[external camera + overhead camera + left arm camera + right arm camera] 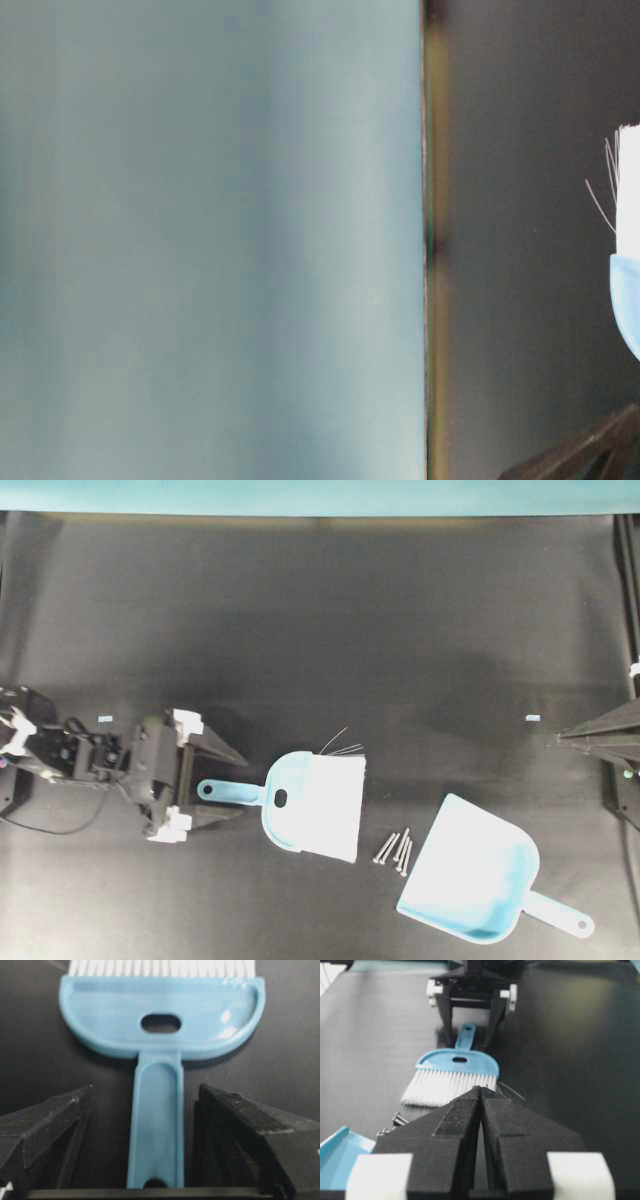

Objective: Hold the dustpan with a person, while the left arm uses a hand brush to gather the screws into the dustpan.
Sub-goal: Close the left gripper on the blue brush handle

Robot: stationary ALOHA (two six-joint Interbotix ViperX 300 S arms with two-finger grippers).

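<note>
The light-blue hand brush (310,798) lies flat on the black table, white bristles toward the screws, handle toward my left gripper (240,787). That gripper is open, with one finger on each side of the brush handle (156,1125) and a gap on both sides. Several silver screws (395,848) lie between the brush and the light-blue dustpan (470,872), which rests on the table with its mouth toward them. My right gripper (565,737) is shut and empty at the right edge, well away from the dustpan. No person's fingers are in view.
Two small blue tape marks (105,717) (532,718) are stuck on the table. A teal wall (300,495) runs along the far edge. The table-level view shows the wall and part of the brush (627,280).
</note>
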